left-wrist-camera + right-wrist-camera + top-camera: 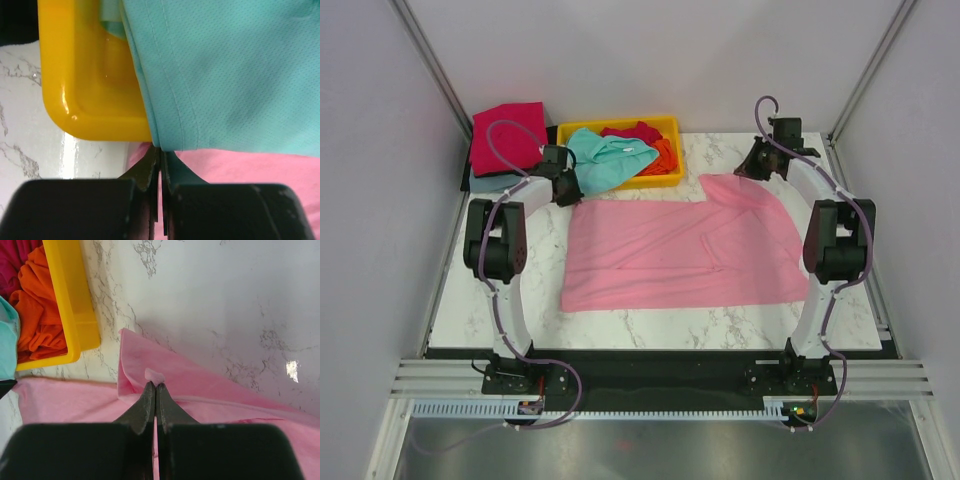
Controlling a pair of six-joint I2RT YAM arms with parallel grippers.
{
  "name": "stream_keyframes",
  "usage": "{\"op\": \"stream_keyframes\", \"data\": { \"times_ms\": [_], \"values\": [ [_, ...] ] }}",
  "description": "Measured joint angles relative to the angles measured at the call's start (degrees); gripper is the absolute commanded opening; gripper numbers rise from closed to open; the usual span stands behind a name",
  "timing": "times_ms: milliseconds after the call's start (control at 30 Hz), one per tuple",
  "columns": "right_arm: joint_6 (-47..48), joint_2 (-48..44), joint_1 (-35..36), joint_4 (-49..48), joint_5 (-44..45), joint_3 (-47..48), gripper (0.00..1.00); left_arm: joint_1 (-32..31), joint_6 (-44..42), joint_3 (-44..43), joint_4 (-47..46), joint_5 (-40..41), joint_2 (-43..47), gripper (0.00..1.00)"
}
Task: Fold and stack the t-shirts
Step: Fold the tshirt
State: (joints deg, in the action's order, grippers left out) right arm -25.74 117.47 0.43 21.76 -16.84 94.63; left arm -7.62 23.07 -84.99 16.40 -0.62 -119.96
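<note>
Plain light pink t-shirt, centre; yellow tray, 12 o'clock, with teal t-shirt, orange t-shirt, crimson t-shirt; red t-shirt, 10 o'clock; white table, grey-veined

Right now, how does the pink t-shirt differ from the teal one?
The pink t-shirt lies spread out flat on the table; the teal t-shirt is bunched, spilling over the yellow tray at its front rim. The pink one shows far more area than the teal one. The right gripper pinches a far corner of the pink one, not the teal. Both are plain, solid-coloured tees.
</note>
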Motion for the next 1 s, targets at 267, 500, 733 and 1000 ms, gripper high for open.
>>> {"op": "stream_keyframes", "data": {
  "times_ms": [267, 500, 733, 1000],
  "values": [
    [-0.02, -4.96, -0.72, -0.26, -1.09, -1.42, 0.00, -0.24, 0.00, 3.76, 1.14, 0.02, 8.92, 0.02],
    [-0.17, -15.26, -4.44, -1.07, 0.37, -12.66, 0.00, -0.39, -0.11, 8.17, 0.61, 0.07, 16.31, 0.02],
    [-0.24, -24.70, -9.38, -1.36, 1.57, -24.83, 0.00, -0.39, -0.09, 14.10, 1.27, 0.90, 18.71, 0.02],
    [-1.20, -37.05, -10.16, -1.81, 4.09, -33.22, 0.00, -0.39, -0.02, 18.73, 1.09, 2.12, 25.57, 0.02]
  ]
}}
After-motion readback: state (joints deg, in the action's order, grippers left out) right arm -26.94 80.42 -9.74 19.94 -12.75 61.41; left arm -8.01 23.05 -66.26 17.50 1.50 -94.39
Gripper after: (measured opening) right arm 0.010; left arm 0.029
